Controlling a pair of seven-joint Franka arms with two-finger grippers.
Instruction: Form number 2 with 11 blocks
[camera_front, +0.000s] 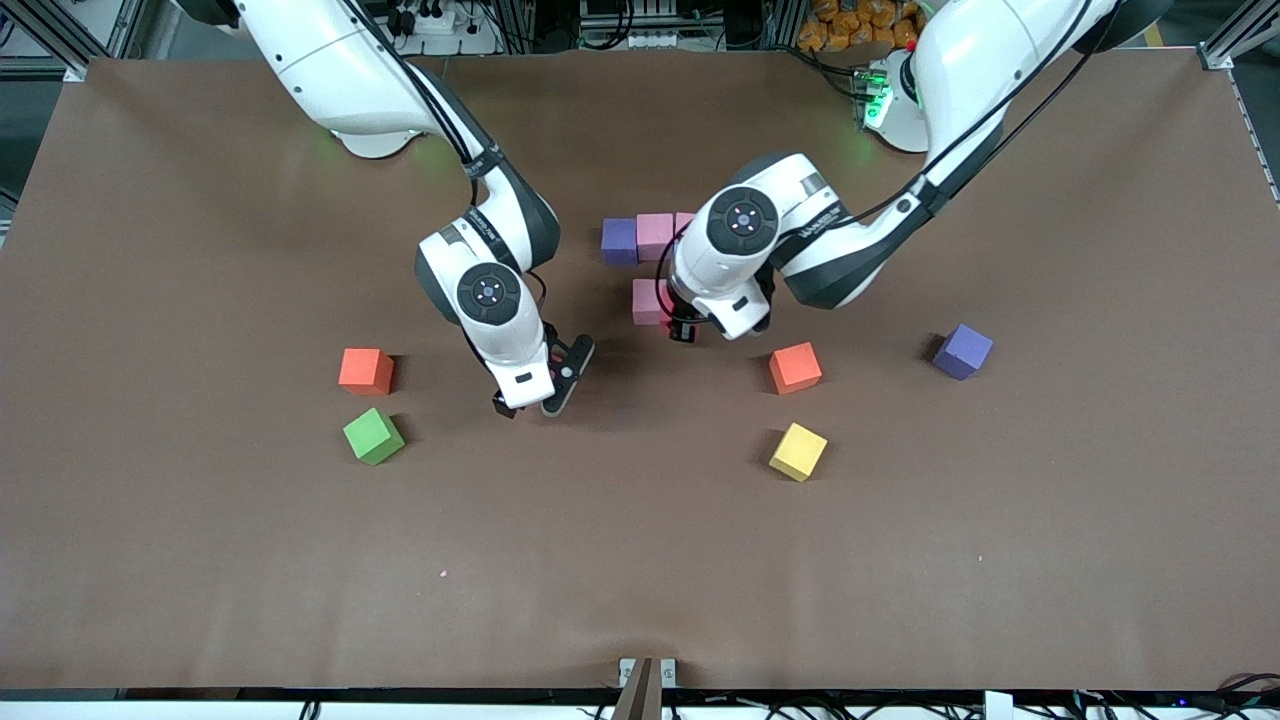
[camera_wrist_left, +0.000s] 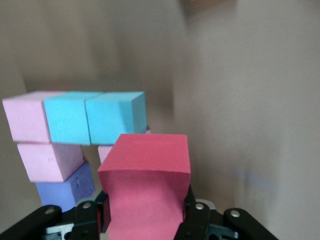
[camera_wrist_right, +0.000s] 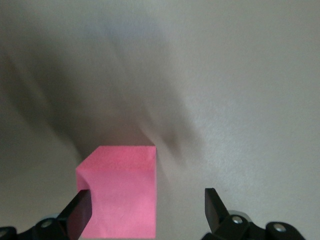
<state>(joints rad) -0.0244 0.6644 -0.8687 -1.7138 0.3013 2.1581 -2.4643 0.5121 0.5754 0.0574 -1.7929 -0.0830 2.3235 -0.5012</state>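
Note:
The number 2 is partly laid: a purple cube (camera_front: 620, 240) and two pink cubes (camera_front: 655, 236) in a row, and a third pink one (camera_front: 648, 302) nearer the camera. The left wrist view adds two light blue cubes (camera_wrist_left: 95, 117), which the left arm hides in the front view. My left gripper (camera_front: 686, 328) is shut on a crimson cube (camera_wrist_left: 145, 175) over the table beside that lone pink cube. My right gripper (camera_front: 535, 392) is open and low, with a second crimson cube (camera_wrist_right: 117, 192) between its fingers, against one finger (camera_wrist_right: 80, 212). A green cube (camera_front: 373, 436) and a purple cube (camera_front: 962, 351) lie loose.
Two orange cubes lie loose, one (camera_front: 366, 371) by the green cube and one (camera_front: 795, 367) toward the left arm's end. A yellow cube (camera_front: 798, 451) sits nearer the camera than that second orange one.

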